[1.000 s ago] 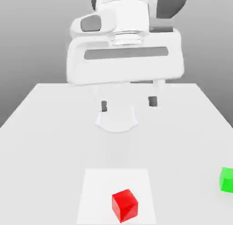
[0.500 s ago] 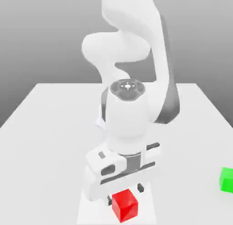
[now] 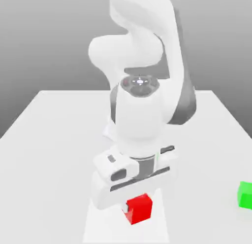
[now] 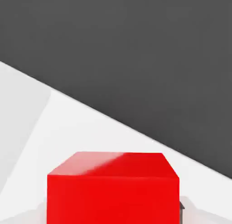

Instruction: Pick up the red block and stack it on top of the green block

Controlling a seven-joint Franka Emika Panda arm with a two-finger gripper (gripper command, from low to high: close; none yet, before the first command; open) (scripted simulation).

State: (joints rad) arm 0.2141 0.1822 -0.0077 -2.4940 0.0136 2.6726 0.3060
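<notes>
The red block (image 3: pixel 141 210) hangs just under the white hand, lifted a little off the table near its front edge. My gripper (image 3: pixel 138 203) is shut on it, with the fingers mostly hidden behind the hand's body and the block. In the hand view the red block (image 4: pixel 113 191) sits close up between the fingers, one dark pad (image 4: pixel 181 208) peeking out beside it. The green block (image 3: pixel 245 194) rests on the table at the exterior view's far right, well apart from the gripper.
The white table (image 3: pixel 49 139) spreads out around the arm's base (image 3: pixel 110 132). A paler square patch (image 3: pixel 101 223) lies on it under the held block. The hand view shows the table's edge (image 4: pixel 136 128) with dark floor beyond.
The hand came down from high above the table to the red block and closed on it. Since half a second ago the block has risen slightly and turned with the hand.
</notes>
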